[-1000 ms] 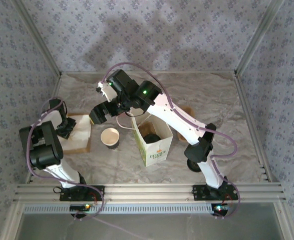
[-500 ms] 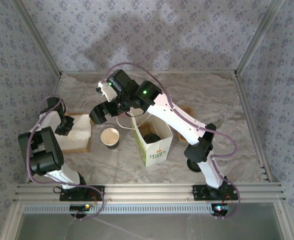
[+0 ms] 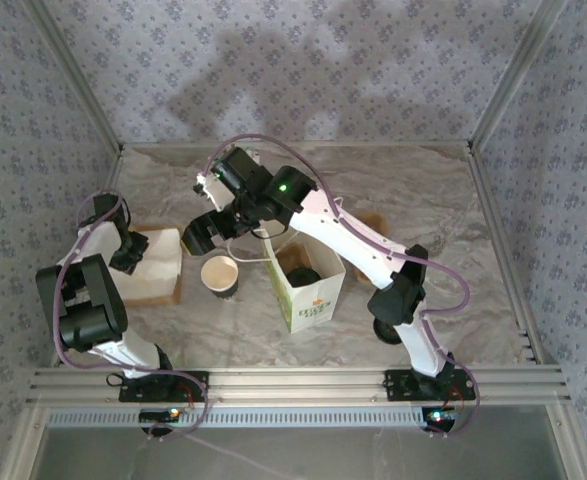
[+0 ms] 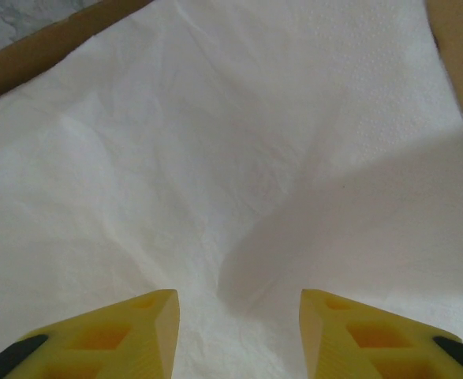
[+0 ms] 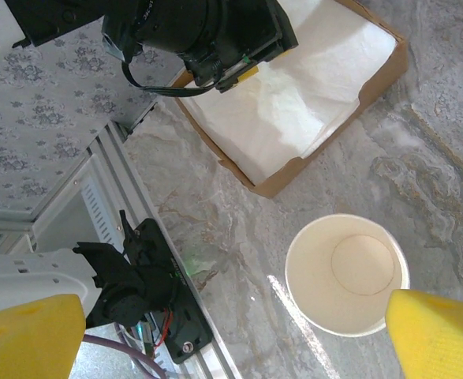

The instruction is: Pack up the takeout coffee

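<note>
A shallow brown cardboard tray [image 3: 155, 297] is sitting at the left of the grey marbled tabletop [image 3: 453, 200], holding a layer of creased white paper napkins [image 3: 161, 262]. Just beside it, a lidless paper cup [image 3: 220, 274] with a cream inside is standing upright. A white paper bag [image 3: 313, 308] with a printed front is standing open near the cup's right.

Near face of the white bag [image 3: 313, 310], top view: small printed mark in green and yellow with a few lines of lettering beneath, too small and blurred to read. Nothing else legible, whether word, brand, number or sign, in either wrist view.
</note>
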Available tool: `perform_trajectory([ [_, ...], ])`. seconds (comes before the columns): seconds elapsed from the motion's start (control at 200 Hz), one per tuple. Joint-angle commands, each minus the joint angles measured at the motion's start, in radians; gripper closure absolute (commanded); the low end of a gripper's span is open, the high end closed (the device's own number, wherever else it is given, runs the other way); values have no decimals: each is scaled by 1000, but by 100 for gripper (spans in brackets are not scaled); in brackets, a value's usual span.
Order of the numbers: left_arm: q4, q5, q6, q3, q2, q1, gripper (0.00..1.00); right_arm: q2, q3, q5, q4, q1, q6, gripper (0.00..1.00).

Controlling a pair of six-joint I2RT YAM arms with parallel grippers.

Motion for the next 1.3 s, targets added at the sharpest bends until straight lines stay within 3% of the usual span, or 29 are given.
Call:
perform_trajectory([
  [0.0, -3, 7, 6, 38, 55, -1, 57, -42, -1, -19, 13, 6, -17, 0],
  [0.265, 10, 28, 13, 51, 103, -3, 78, -42, -1, -17, 10, 6, -21, 0],
  [0.53, -35, 7, 22, 52, 11, -3, 87, -49, -9, -15, 13, 8, -21, 0],
  [0.729, -66, -2, 34, 59, -45, -4, 100, -64, -38, -11, 27, 9, -22, 0],
  [1.294, -187, 11, 114, 127, -249, -16, 100, -115, -104, 16, 75, 12, -15, 0],
])
